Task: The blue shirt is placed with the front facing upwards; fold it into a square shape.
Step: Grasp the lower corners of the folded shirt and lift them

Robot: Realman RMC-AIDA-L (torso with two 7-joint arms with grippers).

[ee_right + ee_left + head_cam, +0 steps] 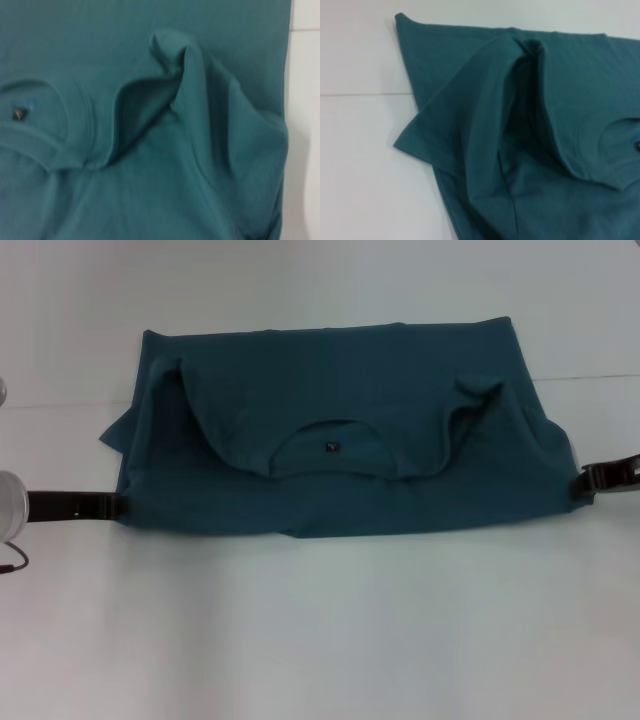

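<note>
Jaws first: the left gripper (110,505) sits low at the shirt's left edge, and the right gripper (590,480) sits low at its right edge. Each one touches the cloth: the left jaws are shut on the shirt, but I cannot tell if the right jaws are open or pinching it.

The shirt (340,455) lies in the middle of the white surface (320,640). I think the job is about half done. One big fold looks made: the top part lies folded down over the body, so the shirt is now a wide, short shape. The sides are not yet folded in, so it is no square.

It is dark teal-blue. The collar (330,445) shows a small dark label (331,447). Both sleeves are bunched and puffy.
</note>
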